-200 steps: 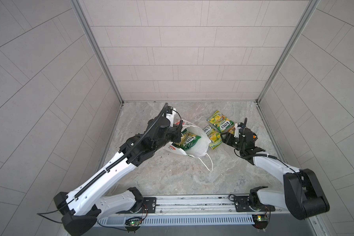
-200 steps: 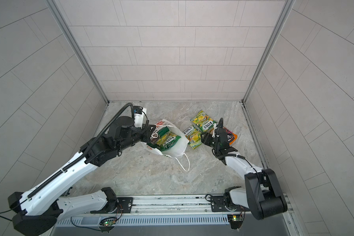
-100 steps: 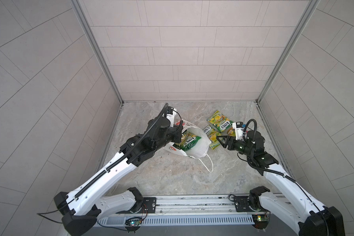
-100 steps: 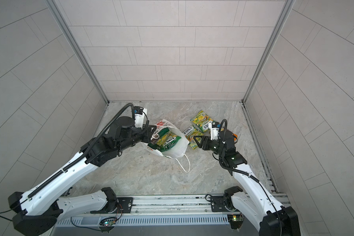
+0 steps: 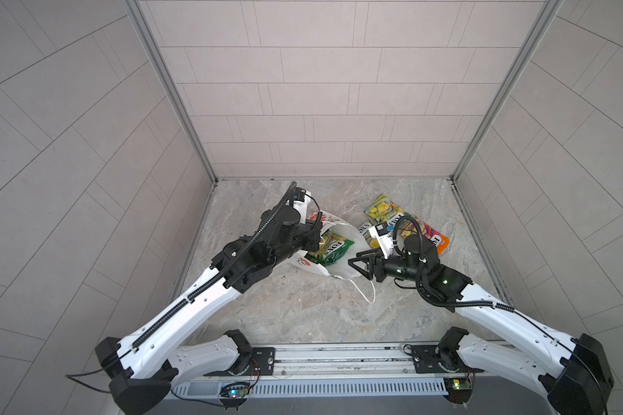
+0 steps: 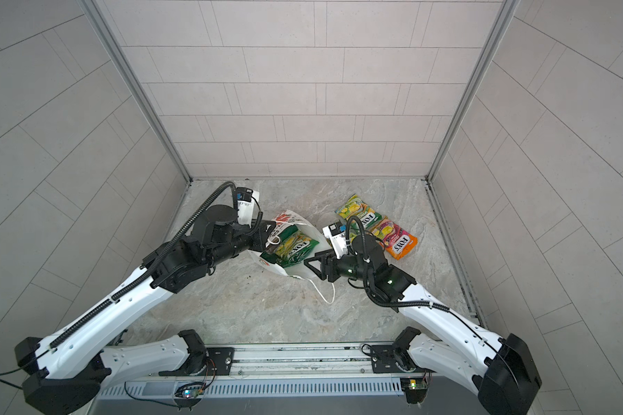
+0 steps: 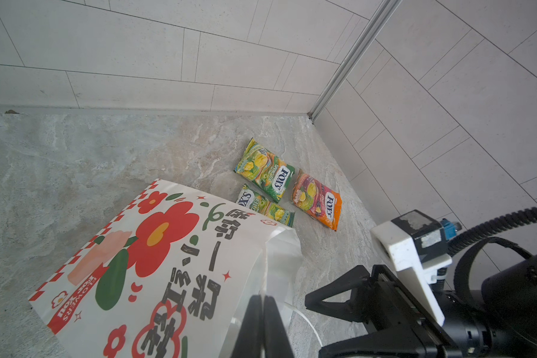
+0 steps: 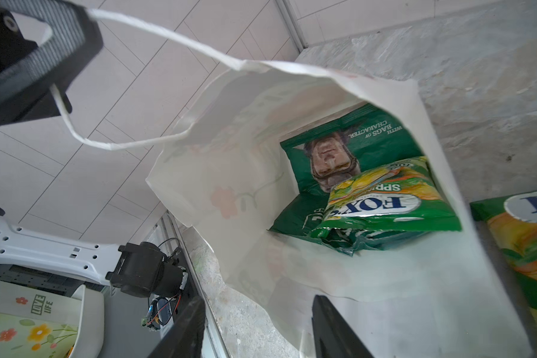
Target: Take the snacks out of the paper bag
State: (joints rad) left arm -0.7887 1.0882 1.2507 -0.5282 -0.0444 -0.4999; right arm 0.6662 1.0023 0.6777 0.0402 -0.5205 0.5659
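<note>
inside the paper bag, ten o'clock from my spread right gripper, a fox's packet looks light, slippery; i'd nip its crimped edge. left gripper pinches the cord handle.

Soft, even light fills the tiled enclosure in both top views, with only faint shadows beneath the arms on the marbled table. Wall lines bow toward the frame edges. Small highlights glint off the glossy FOX'S packets. In the right wrist view the paper bag glows translucent, apparently backlit, while the right tool looms dark and soft. The left tool is blurred close to its lens.
</note>
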